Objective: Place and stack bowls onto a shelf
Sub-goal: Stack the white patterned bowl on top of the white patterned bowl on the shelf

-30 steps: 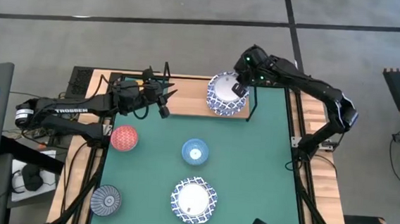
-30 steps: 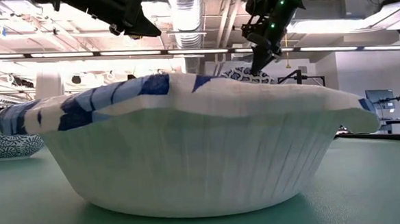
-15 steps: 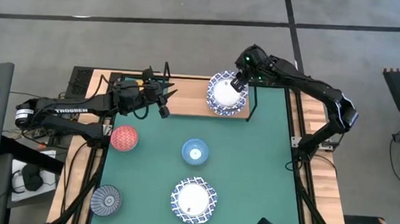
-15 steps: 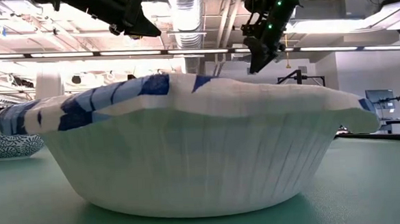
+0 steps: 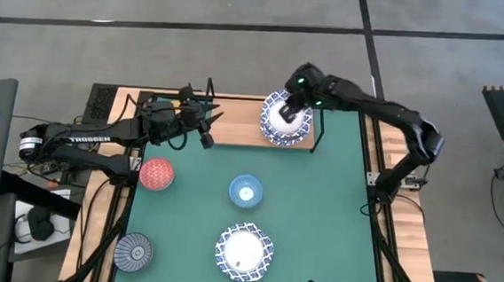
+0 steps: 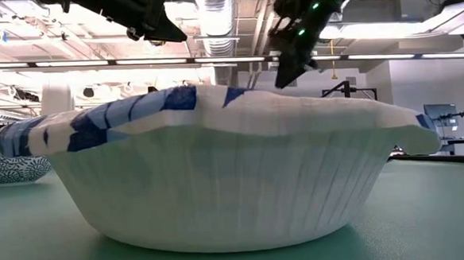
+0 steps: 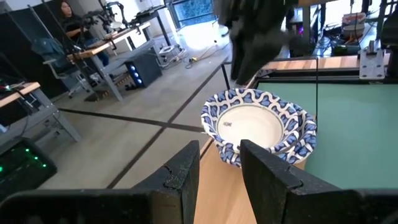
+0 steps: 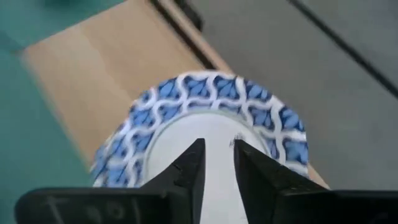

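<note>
A white bowl with a blue lattice rim (image 5: pixel 281 125) sits in another like it on the right end of the light-wood shelf (image 5: pixel 235 131); it also shows in the wrist views (image 7: pixel 258 121) (image 8: pixel 205 106). My right gripper (image 5: pixel 292 108) (image 8: pixel 219 155) hovers just above this bowl with a narrow gap between its fingers, touching nothing. My left gripper (image 5: pixel 204 136) (image 7: pixel 219 162) waits over the shelf's left part, fingers slightly apart and empty. On the green mat rest a third lattice bowl (image 5: pixel 244 252), a light blue one (image 5: pixel 246 191), a red one (image 5: pixel 156 173) and a grey-blue ribbed one (image 5: pixel 133 252).
The shelf's black wire frame (image 5: pixel 317 132) stands at the board's right end. The near lattice bowl (image 6: pixel 219 178) fills most of the low view, so the shelf is hidden there. Bare board lies between the two grippers.
The right gripper has come off the right rim of the bowl on the shelf and moved toward the table's left, so that it now stands over the bowl. The bowl has settled into another lattice bowl on the board. The left arm kept still.
</note>
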Available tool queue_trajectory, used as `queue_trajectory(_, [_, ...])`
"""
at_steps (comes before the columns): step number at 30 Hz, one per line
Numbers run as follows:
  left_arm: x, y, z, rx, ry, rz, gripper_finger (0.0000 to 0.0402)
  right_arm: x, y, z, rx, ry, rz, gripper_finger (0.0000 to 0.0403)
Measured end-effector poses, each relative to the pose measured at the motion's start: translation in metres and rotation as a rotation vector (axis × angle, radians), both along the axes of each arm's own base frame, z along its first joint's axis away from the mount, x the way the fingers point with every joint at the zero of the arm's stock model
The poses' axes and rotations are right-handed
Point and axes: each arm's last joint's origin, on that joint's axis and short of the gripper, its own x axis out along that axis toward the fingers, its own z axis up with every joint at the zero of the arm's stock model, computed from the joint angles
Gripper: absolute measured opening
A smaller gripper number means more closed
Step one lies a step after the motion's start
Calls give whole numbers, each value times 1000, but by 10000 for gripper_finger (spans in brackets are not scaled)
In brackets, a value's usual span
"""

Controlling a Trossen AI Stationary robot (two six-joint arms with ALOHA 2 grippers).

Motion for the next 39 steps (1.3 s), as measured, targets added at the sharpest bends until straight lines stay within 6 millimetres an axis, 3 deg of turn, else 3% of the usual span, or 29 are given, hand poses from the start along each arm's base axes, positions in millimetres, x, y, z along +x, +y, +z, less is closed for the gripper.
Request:
queue_trajectory(4, [0,0,0,0,-3,-2,105,28,5,-26,-97,78,-21,89])
queue_trajectory(8, [0,0,-1,0,12,-1,105,42,0,-53,-87,148,-6,77])
queue_trajectory(16, [-1,2,-1,13,28,38,105,41,-10,-97,35,323,11,73])
queue_trajectory(20, [-2,3,-2,13,29,44,105,36,-6,-98,123,350,68,73])
queue_trajectory(27, [-2,3,-1,13,28,43,105,34,2,-83,173,276,105,73])
queue_trajectory(39, [-2,3,-2,15,35,50,105,47,-2,-97,163,233,100,73])
